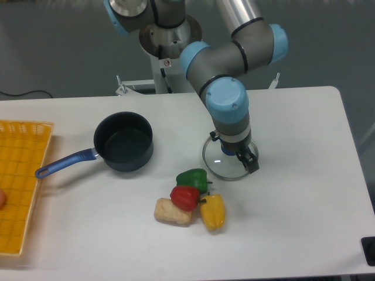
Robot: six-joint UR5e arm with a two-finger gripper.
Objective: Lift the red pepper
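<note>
Heads up: your glossy red bell pepper [185, 197] sits jammed against the green bell pepper [193, 177], yellow bell pepper [213, 212] and a beige bread-like block [172, 212]. The fingers [248, 161] could easily knock or grab a neighbour; they're apart.

The arm [234, 52] reaches down from the tabletop's [304, 193] far edge, its grey links bent at blue-capped joints, wrist pointing downward. The tool [246, 159] hangs well above the tabletop's middle; its fingers are apart.

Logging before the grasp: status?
Tool over glass lid, jaws open. Red pepper untouched. Green pepper, yellow pepper, bread crowd it.
</note>
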